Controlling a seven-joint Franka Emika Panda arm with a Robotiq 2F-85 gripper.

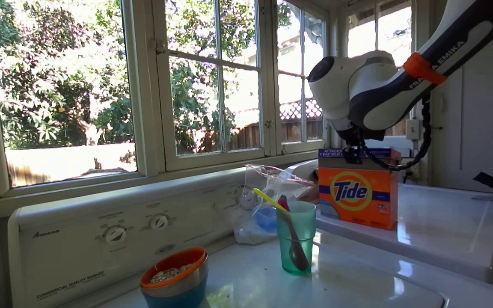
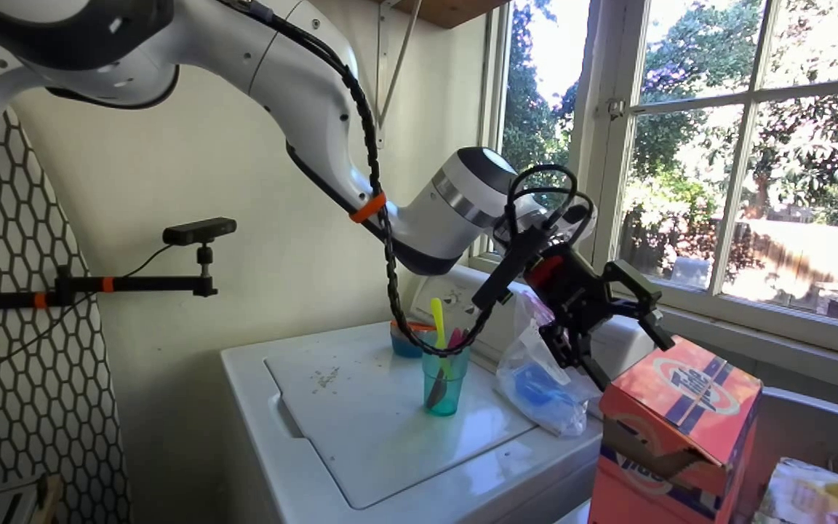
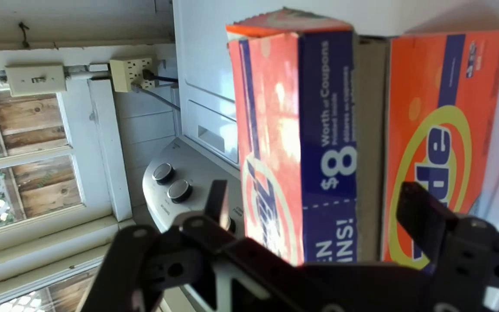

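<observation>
Our gripper (image 2: 636, 365) stands with its fingers (image 3: 425, 216) spread wide and grips nothing. It slants down at the partly raised lid (image 2: 688, 397) of the Tide box (image 1: 357, 201); in the wrist view one finger shows past the lid's top panel and the other in front of the box's front face. We cannot tell whether either one touches the cardboard.

Between the lid's blue strip (image 3: 327, 108) and the orange front, a band of plain brown cardboard (image 3: 371, 130) shows. For any grip on the lid from this pose, we judge it best to set the fingers square to it, centre them on its length and bring them in slowly, with light pressure, since thin card is likely to crease. A gentle pace should also spare the box from tipping or sliding.

The box stands upright on the white machine (image 1: 464, 226) next to the washer (image 1: 75, 256). Near it, by the washer's control panel, slumps a clear plastic bag (image 2: 568, 421) with something blue (image 2: 539, 386) inside. Farther out on the washer we see a green cup (image 1: 308, 216) holding utensils (image 1: 270, 199), then, well apart from the gripper, an orange-rimmed bowl (image 1: 178, 295) of flakes (image 1: 171, 273).
</observation>
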